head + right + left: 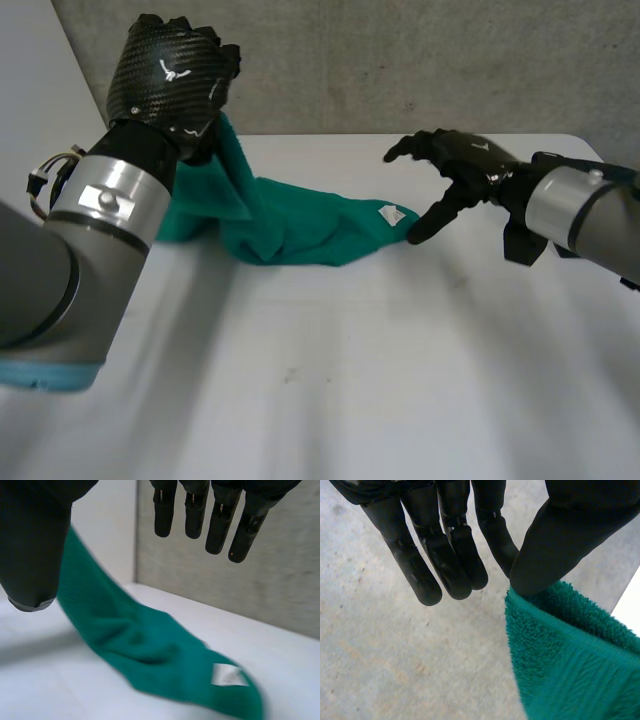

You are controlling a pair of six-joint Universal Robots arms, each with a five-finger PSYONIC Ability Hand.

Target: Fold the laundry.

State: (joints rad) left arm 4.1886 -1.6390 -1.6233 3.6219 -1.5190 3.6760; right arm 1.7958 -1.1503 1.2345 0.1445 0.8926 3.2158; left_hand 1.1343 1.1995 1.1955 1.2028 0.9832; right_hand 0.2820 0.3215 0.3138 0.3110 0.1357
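One green terry-cloth towel [300,228] trails from the raised left robot hand [172,78], which pinches its corner, down onto the white counter [350,380] before a grey concrete wall [420,60], while the right robot hand [458,170] hovers released just beside the end bearing a white label [391,214].

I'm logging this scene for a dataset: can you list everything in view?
towel: one, green, lying on the table, one end lifted
label: one, white, on the towel's lying end
table: one, white, under the towel
wall: one, grey, behind the table
left hand: one, black, raised, pinching the towel's edge between thumb and finger
right hand: one, black, open, beside the towel's label end
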